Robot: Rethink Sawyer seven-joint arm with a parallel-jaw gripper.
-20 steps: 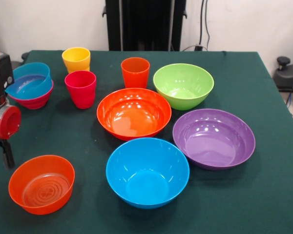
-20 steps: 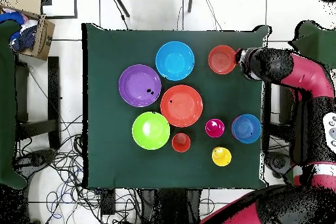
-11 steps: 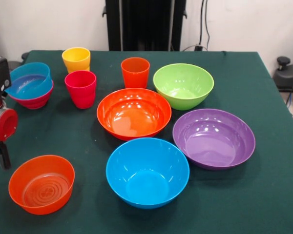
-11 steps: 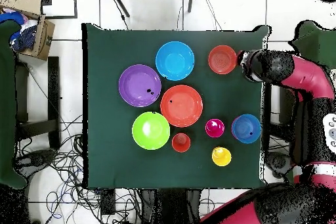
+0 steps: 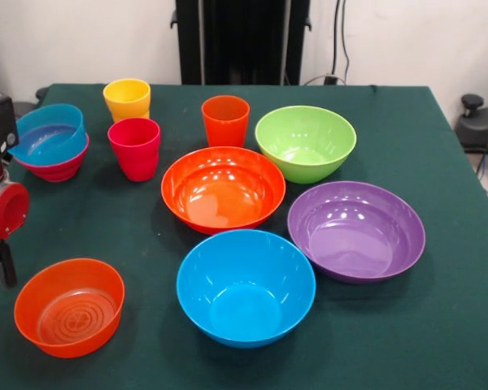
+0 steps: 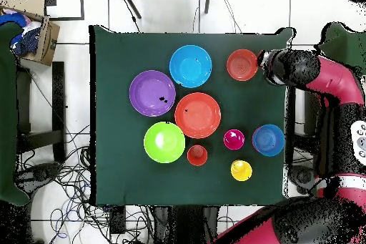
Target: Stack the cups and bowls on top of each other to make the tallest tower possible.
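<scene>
— Over at the left edge of the front view, what is the arm [image 5: 0, 175] doing?

— It comes down beside the surface [image 5: 439, 325], black wrist above, a red round joint below; one dark tip of the claw [image 5: 5, 264] hangs under that joint, above the cloth; from overhead the arm reaches in from the surface's right side; whether the claw is released or clenched I cannot tell.

— What lies around it?

— Just beside the tip sits the small translucent orange bowl [image 5: 69, 307], upright, on the front corner; further back along the same edge the translucent blue bowl [image 5: 49, 135] rests tilted inside the magenta bowl [image 5: 58, 170], partly behind the black wrist; those two are the only pieces nested so far.

— And the cups?

— The yellow cup [image 5: 127, 99] stands at the back, the red-pink cup [image 5: 134, 148] in front of it with a clear gap between, the orange cup [image 5: 225, 120] apart to the side; all three upright, mouths up.

— The big bowls?

— The large orange bowl [image 5: 223, 188] is in the middle of the surface; the lime green bowl [image 5: 306, 143] behind it to one side, the purple bowl [image 5: 356, 230] nearest the far side edge from the arm, the blue bowl [image 5: 246, 286] at the front; each stands alone, rims close but none inside another.

— Anything between the claw and them?

— Only the small translucent orange bowl lies close; the cups are well away, across open cloth; the four large bowls are well apart from the claw, toward the middle and the opposite side.
</scene>
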